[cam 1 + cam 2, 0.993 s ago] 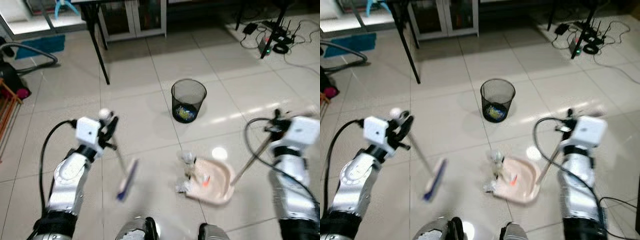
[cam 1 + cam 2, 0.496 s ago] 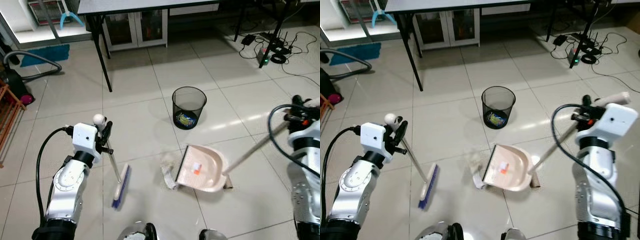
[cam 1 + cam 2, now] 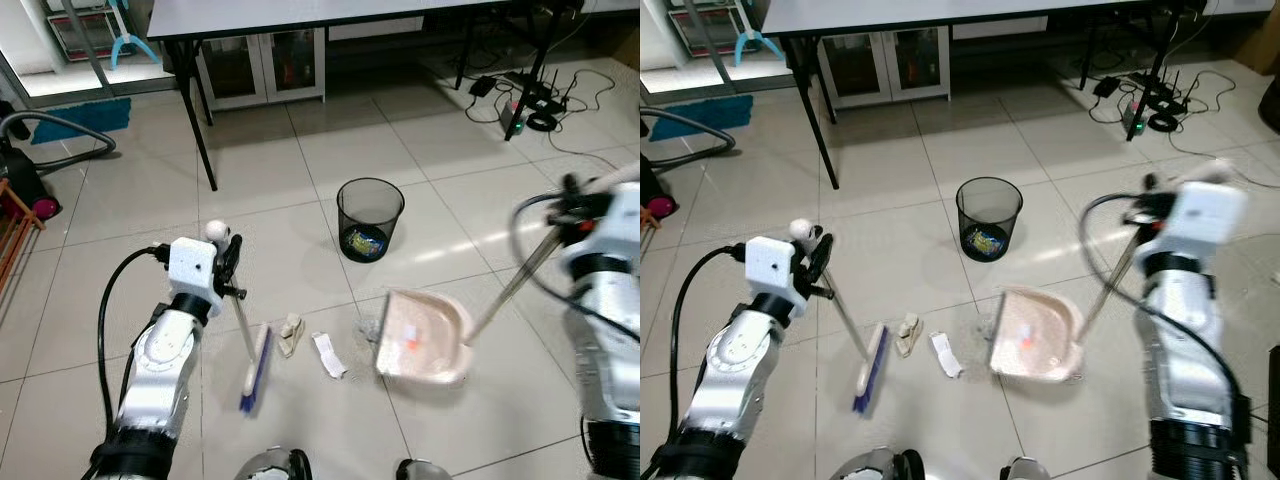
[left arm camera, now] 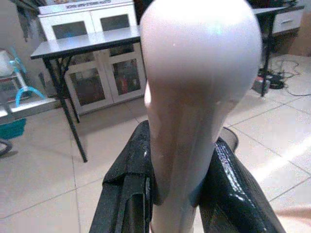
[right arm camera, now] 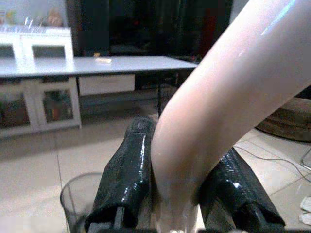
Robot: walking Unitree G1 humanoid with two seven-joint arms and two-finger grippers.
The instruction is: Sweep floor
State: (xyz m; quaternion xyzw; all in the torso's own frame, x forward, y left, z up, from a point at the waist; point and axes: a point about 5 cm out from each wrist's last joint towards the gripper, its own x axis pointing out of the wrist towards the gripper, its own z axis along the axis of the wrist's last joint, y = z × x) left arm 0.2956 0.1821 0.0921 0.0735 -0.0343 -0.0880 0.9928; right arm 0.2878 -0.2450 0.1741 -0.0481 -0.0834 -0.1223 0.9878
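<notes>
Both arms forward, left claw [image 3: 228, 262] and right claw [image 3: 1148, 212] clamped.

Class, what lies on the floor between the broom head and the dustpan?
Two scraps: a crumpled wad and a white wrapper, in the left eye view.

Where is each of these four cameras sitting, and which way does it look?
Left eye, right eye: on the head, looking down at the floor, bin, dustpan, brush, both arms.
Left wrist: looks along the left hand, shut on the brush handle, toward a table.
Right wrist: looks along the right hand, shut on the dustpan handle.
Shared: the bin.
</notes>
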